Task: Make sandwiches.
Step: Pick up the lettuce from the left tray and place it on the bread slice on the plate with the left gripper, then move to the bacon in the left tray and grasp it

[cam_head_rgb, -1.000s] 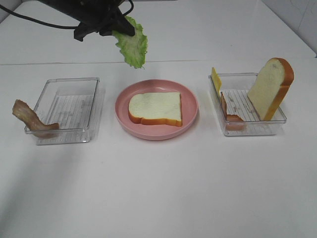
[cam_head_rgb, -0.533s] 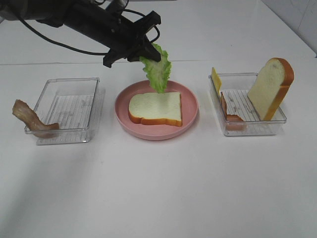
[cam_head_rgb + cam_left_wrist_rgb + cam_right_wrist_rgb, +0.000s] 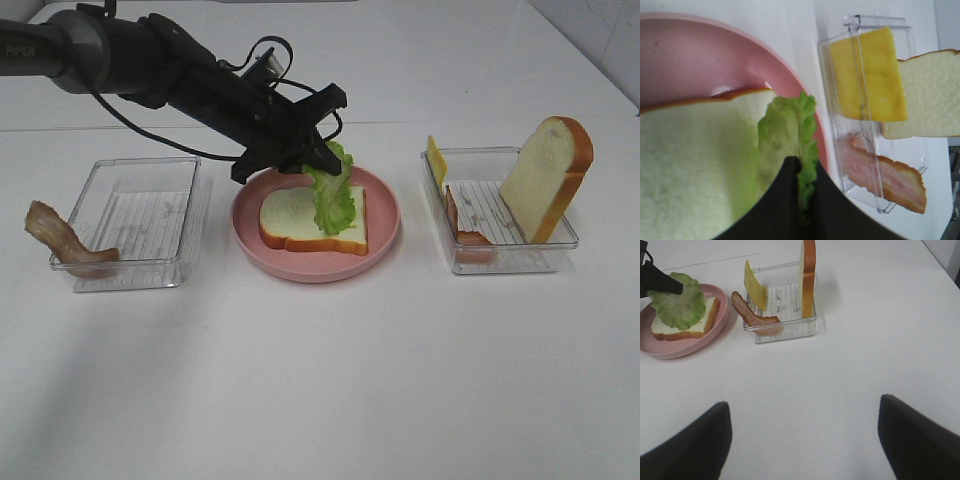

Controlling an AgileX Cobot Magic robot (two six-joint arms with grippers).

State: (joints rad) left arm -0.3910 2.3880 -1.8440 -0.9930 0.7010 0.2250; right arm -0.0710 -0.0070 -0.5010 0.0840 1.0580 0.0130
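A white bread slice point(image 3: 295, 218) with orange-brown crust lies flat on the round pink plate point(image 3: 385, 215). My left gripper point(image 3: 318, 152) is shut on a ruffled green lettuce leaf point(image 3: 334, 198), which hangs with its lower end resting on the right part of the bread. In the left wrist view the dark fingers pinch the lettuce point(image 3: 790, 132) over the bread point(image 3: 695, 160). My right gripper point(image 3: 805, 440) is open and empty above bare table, nearer the front than the right tray point(image 3: 785, 327). It does not show in the exterior high view.
The right clear tray point(image 3: 500, 255) holds an upright bread slice point(image 3: 545, 175), a yellow cheese slice point(image 3: 436, 160) and a bacon strip point(image 3: 462, 228). The left clear tray point(image 3: 140, 222) has a bacon strip point(image 3: 62, 240) draped over its left edge.
My left arm has come forward, right and down with the lettuce. The leaf has gone from hanging behind the plate to touching the bread.
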